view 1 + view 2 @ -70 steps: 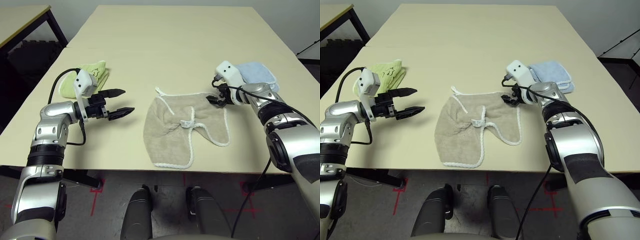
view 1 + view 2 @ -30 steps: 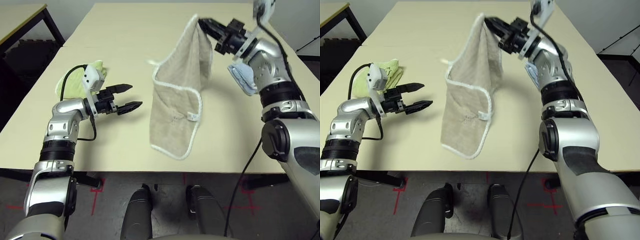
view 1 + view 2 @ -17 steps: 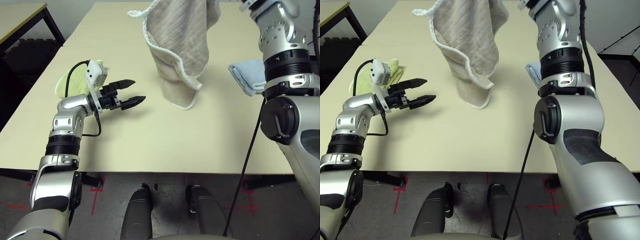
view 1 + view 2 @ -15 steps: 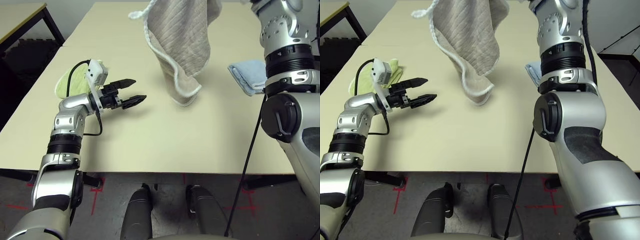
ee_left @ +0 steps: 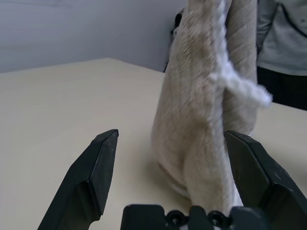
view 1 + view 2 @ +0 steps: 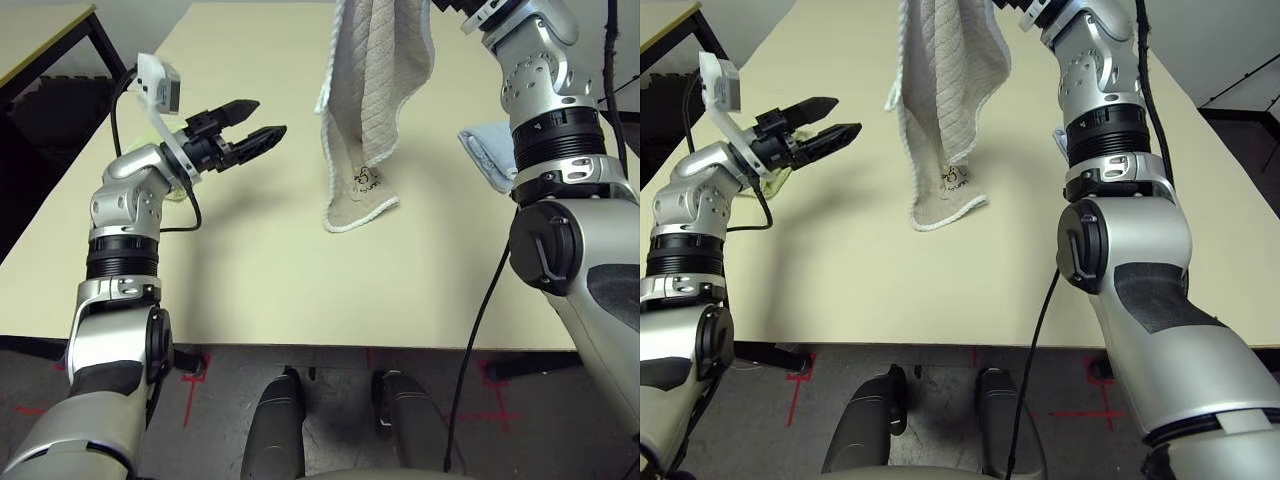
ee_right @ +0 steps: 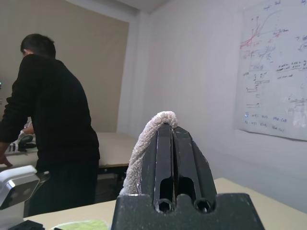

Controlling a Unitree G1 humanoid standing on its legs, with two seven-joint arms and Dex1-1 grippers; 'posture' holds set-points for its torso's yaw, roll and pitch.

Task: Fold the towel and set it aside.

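Beige terry, the towel (image 6: 372, 95) hangs at top centre from the right gripper (image 7: 173, 139), clamped shut on its corded edge; the left gripper (image 6: 243, 132), fingers spread, moves at upper left. The thin pinch could slip. The left wrist view shows the towel beyond those fingers; the right wrist view shows a person (image 7: 48, 124).

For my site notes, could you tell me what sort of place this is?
Probably an office or lab room: a whiteboard with graphs and notes, plain work tables, and a person standing at another table.
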